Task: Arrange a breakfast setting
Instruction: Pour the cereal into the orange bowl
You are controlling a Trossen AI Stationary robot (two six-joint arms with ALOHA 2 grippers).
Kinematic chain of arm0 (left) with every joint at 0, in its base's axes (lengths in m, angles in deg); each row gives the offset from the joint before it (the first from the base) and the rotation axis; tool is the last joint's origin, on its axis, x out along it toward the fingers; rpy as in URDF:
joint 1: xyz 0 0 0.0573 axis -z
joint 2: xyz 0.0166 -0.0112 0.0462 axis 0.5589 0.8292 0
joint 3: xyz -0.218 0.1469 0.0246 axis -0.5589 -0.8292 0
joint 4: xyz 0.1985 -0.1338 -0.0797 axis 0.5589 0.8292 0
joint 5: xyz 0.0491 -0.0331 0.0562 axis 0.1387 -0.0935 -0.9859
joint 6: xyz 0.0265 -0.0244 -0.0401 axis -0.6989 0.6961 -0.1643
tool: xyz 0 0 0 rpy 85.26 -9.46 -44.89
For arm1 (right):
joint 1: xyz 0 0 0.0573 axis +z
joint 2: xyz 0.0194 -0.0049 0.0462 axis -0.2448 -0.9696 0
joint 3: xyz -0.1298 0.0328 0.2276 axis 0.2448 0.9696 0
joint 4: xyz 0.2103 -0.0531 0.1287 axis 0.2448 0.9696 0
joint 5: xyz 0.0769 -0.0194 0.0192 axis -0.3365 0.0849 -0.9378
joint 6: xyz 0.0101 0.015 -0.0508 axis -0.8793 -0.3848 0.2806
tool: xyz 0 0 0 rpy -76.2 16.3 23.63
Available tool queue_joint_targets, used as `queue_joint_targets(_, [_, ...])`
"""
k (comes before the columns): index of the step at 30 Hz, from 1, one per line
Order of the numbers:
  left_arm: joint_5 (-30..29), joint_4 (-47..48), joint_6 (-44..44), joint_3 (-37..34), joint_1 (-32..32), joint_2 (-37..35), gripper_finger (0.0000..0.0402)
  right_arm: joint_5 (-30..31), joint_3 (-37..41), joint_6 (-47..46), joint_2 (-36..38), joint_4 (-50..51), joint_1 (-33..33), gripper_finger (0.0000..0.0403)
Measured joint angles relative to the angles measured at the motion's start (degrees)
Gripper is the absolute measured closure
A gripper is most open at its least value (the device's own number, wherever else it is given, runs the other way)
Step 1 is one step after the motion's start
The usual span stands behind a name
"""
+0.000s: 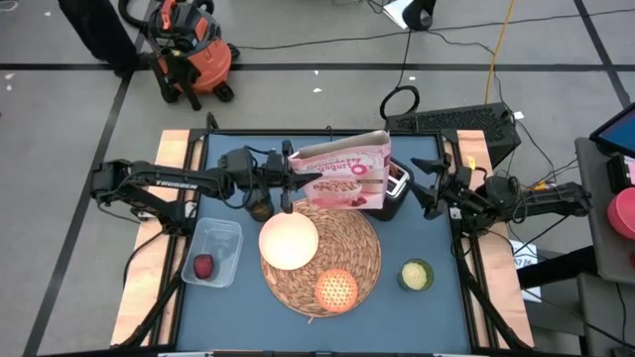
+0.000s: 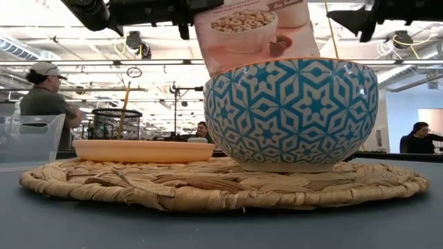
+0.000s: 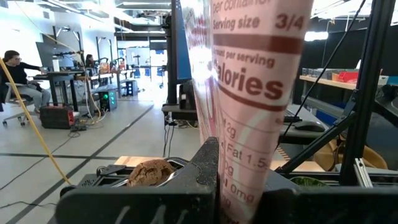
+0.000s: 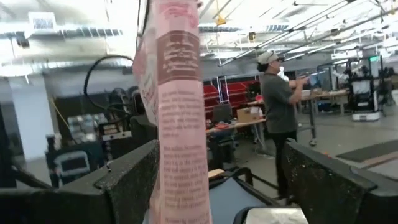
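Observation:
My left gripper [image 1: 288,183] is shut on the pink-white cereal box [image 1: 342,174], which is held in the air over the far edge of the round straw placemat [image 1: 362,248]. The cream bowl [image 1: 288,243] and the small orange dish [image 1: 335,290], blue-patterned outside [image 2: 291,114], stand on the mat. The dark-red fruit [image 1: 203,266] lies in the clear tub [image 1: 223,238]. My right gripper [image 1: 429,186] is open, off the box's right end, touching nothing. A small dark round thing [image 1: 260,208], maybe the cup, stands near my left gripper. I see no wooden spoon. My left gripper pinches the cereal box between its two fingers at the box's left narrow side [image 3: 239,168], the panel with the printed nutrition text. The fingers [image 3: 205,168] come level from the table's left. The box is lifted clear and tilted, its printed front facing up and toward the near edge.
A dark toaster-like box [image 1: 399,188] stands between the cereal box and my right gripper. A small green-yellow cup [image 1: 415,274] stands right of the mat. People sit and stand in the room beyond the table [image 2: 45,97].

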Motion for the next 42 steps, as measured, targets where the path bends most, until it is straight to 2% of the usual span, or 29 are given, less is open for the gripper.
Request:
queue_joint_targets(8, [0.00,0.00,0.00,0.00,0.00,0.02,0.0396,-0.47,-5.96,3.04,-8.26,2.11,-0.07,0.0078])
queue_joint_targets(18, [0.00,0.00,0.00,0.00,0.00,0.02,0.0396,-0.47,-6.35,2.96,-16.10,2.08,-0.58,0.0078])
queue_joint_targets(24, [-0.02,0.00,0.00,0.00,0.00,0.02,0.0396,-0.88,-6.37,-0.77,-19.48,2.00,-2.91,0.0078])
queue_joint_targets(30, [0.04,0.00,-0.02,0.00,0.02,0.02,0.0396,-9.44,-6.37,-3.32,-22.87,0.79,-4.92,0.0078])
queue_joint_targets(37, [0.04,0.00,-0.02,0.00,0.02,0.02,0.0396,-12.03,-6.37,-5.04,-28.32,-2.05,-6.08,0.0078])
queue_joint_targets(42, [0.17,0.09,0.00,0.00,0.02,0.02,0.0396,-18.62,-6.37,-4.71,-31.93,-7.86,-6.50,0.0092])
